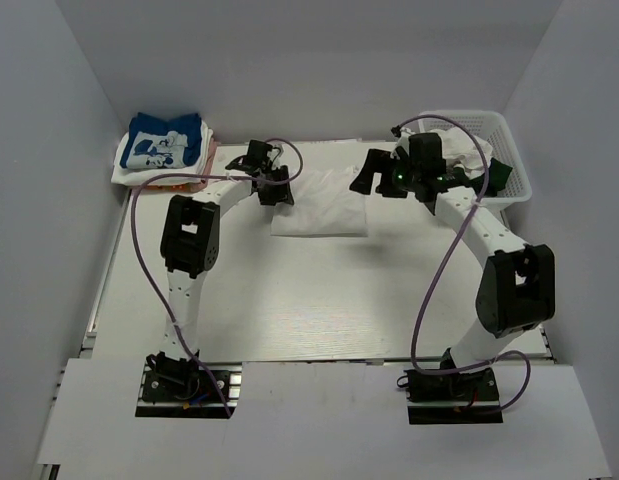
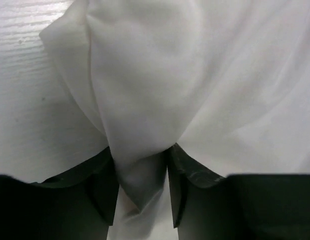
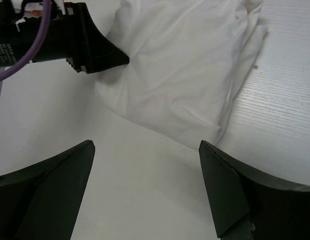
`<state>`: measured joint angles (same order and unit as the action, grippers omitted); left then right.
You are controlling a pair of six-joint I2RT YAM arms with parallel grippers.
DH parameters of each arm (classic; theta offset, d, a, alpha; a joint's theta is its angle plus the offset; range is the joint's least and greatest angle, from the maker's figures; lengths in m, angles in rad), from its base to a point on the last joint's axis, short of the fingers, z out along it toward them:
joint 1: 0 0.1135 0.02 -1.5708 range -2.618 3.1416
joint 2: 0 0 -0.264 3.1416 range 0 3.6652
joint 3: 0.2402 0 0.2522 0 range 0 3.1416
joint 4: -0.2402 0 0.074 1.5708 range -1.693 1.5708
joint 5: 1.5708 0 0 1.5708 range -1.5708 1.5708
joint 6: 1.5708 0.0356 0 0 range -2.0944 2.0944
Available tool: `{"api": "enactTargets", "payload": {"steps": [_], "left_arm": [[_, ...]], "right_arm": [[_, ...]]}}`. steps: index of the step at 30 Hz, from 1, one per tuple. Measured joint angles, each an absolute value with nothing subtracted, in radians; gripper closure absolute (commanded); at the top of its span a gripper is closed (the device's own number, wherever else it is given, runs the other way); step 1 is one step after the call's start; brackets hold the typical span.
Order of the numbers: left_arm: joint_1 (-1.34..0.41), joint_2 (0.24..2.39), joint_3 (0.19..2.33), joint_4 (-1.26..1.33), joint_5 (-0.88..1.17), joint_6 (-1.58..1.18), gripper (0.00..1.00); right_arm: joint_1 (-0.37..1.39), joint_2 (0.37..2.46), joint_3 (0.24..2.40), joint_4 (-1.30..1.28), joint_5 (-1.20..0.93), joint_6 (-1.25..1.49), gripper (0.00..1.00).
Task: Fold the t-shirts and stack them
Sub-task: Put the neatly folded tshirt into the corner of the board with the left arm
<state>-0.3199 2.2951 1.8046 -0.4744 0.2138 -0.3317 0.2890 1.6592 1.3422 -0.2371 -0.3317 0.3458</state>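
The white t-shirt (image 1: 319, 205) lay folded flat on the desk (image 1: 319, 300), directly between the two sets of fingers. Its longer side ran from one set across to the other.

The left fingers (image 2: 102, 195) stood at its left edge, partly apart. A bunched fold of the white cloth ran down the gap between them and touched both inner faces. The rest of the shirt spread forward and to the right of them. Whether they had pinched that fold or only bracketed it, I could not tell.

The right fingers (image 3: 49, 185) were spread wide and had hold of nothing. They hung at the shirt's far right corner, and the cloth lay ahead of their tips, not between them. Bare desk lay under the gap.

The stack of folded shirts (image 1: 164, 148), with a blue one on top, sat beyond the left fingers on their outer side, well apart from the right fingers. The basket (image 1: 469, 116), with more white cloth in it, stood just behind the right fingers.

The coming move seemed to turn on that layout. The shirt was closer to the left fingers, and so was the stack. A carry across would probably start from the left edge, with the right fingers needing to reach forward to take the other end.
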Motion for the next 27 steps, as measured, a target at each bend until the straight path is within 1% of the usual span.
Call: {"api": "enactTargets", "payload": {"steps": [1,2,4,5,10,15,21,27], "left_arm": [[-0.321,2.313,1.824,-0.474,0.213,-0.328,0.61],[-0.321,2.326,1.839,-0.472,0.216,-0.329,0.75],[-0.323,2.348,1.863,-0.474,0.220,-0.322,0.89],[-0.323,2.355,1.879,-0.482,0.221,-0.313,1.00],[-0.331,2.393,1.972,-0.538,0.148,-0.255,1.00],[-0.336,2.389,2.009,-0.584,-0.026,-0.135,1.00],[-0.315,2.278,1.933,-0.553,-0.228,0.046,1.00],[-0.287,2.183,1.930,-0.477,-0.389,0.237,1.00]], "right_arm": [[0.289,1.644,1.342,-0.237,-0.327,0.342,0.10],[0.289,1.628,1.340,-0.236,-0.323,0.338,0.10],[0.288,1.594,1.324,-0.234,-0.315,0.333,0.10],[0.288,1.578,1.315,-0.236,-0.312,0.332,0.10],[0.288,1.520,1.286,-0.235,-0.278,0.328,0.10],[0.288,1.488,1.245,-0.234,-0.241,0.324,0.10],[0.288,1.487,1.234,-0.234,-0.218,0.320,0.10],[0.288,1.487,1.226,-0.231,-0.197,0.311,0.10]]}}
